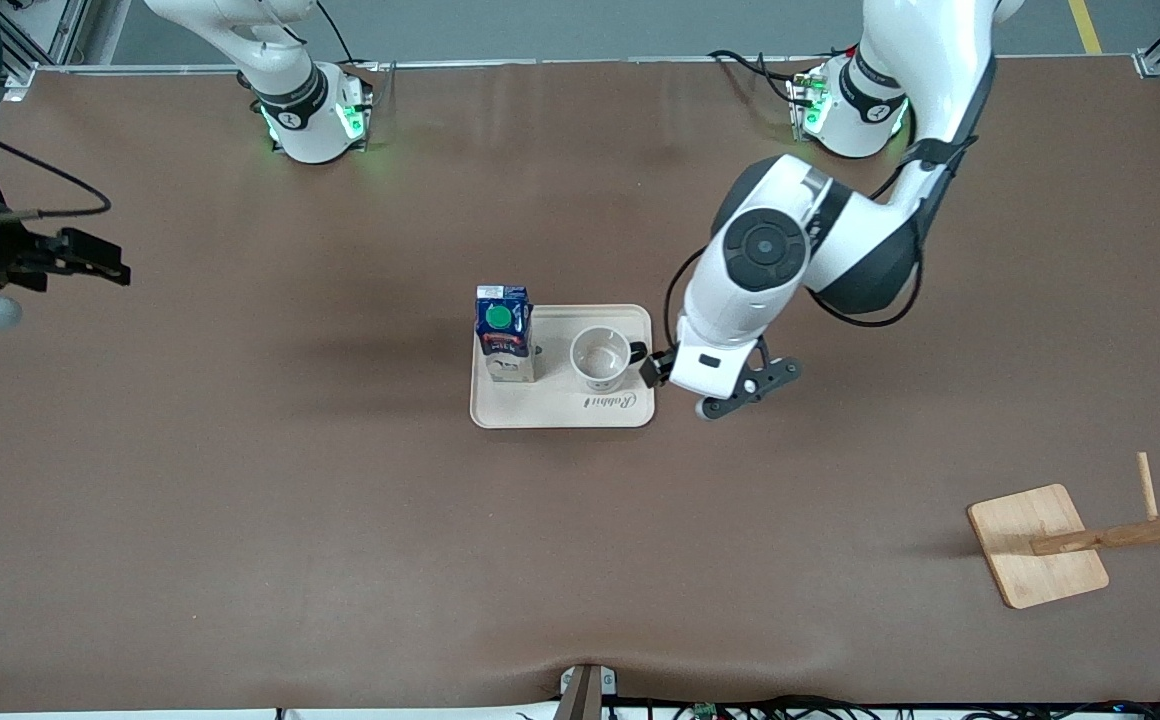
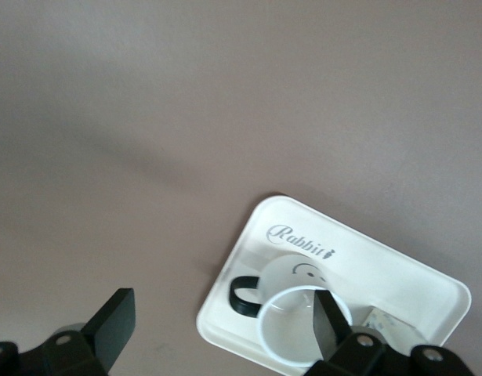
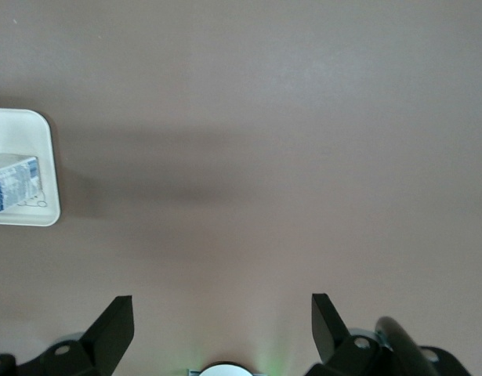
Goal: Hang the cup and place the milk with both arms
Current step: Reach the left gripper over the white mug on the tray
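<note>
The white cup [image 1: 600, 358] stands upright on the beige tray [image 1: 560, 412], with its black handle [image 1: 637, 352] pointing toward the left arm's end. The milk carton [image 1: 503, 335] stands on the same tray beside the cup, toward the right arm's end. My left gripper [image 1: 652, 368] is open at the tray's edge by the handle. In the left wrist view the gripper [image 2: 221, 325] spans the handle [image 2: 244, 294], and one finger [image 2: 327, 323] overlaps the cup [image 2: 291, 278]. My right gripper [image 1: 105, 260] is open and empty, held up over the right arm's end of the table. It also shows in the right wrist view [image 3: 222, 325].
A wooden cup rack [image 1: 1040, 545] with a pegged pole [image 1: 1130, 532] stands near the front camera at the left arm's end. The right wrist view shows a tray corner [image 3: 33, 213] and part of the carton [image 3: 13, 184]. Brown table all around.
</note>
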Robot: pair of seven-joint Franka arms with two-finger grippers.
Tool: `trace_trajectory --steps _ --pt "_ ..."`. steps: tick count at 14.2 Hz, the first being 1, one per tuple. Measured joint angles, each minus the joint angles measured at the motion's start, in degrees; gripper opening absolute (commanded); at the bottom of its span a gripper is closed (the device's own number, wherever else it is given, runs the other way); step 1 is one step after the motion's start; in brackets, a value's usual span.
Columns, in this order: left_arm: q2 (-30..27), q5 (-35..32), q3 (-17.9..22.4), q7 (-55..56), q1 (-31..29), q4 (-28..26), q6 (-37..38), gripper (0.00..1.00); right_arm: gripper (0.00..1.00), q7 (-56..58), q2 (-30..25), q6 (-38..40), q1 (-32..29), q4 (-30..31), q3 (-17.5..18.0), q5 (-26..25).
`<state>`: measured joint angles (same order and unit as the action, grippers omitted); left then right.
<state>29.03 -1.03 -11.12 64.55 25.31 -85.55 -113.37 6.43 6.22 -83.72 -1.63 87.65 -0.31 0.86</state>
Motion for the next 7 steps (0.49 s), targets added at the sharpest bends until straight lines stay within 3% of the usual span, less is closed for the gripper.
trace_trajectory --steps 4,6,7 --pt "3.67 0.00 0.01 12.20 3.49 0.01 -2.76 0.99 1.00 0.84 1.06 -1.42 -0.15 -0.22 0.00 0.01" --pt "5.09 0.00 0.00 15.11 5.09 0.02 -3.18 0.85 1.00 0.84 1.12 -3.18 -0.09 -0.28 0.18 0.05" --pt "5.68 0.00 0.00 16.52 5.87 0.02 -3.72 0.83 1.00 0.84 1.25 -3.77 0.04 -0.28 0.36 0.12"
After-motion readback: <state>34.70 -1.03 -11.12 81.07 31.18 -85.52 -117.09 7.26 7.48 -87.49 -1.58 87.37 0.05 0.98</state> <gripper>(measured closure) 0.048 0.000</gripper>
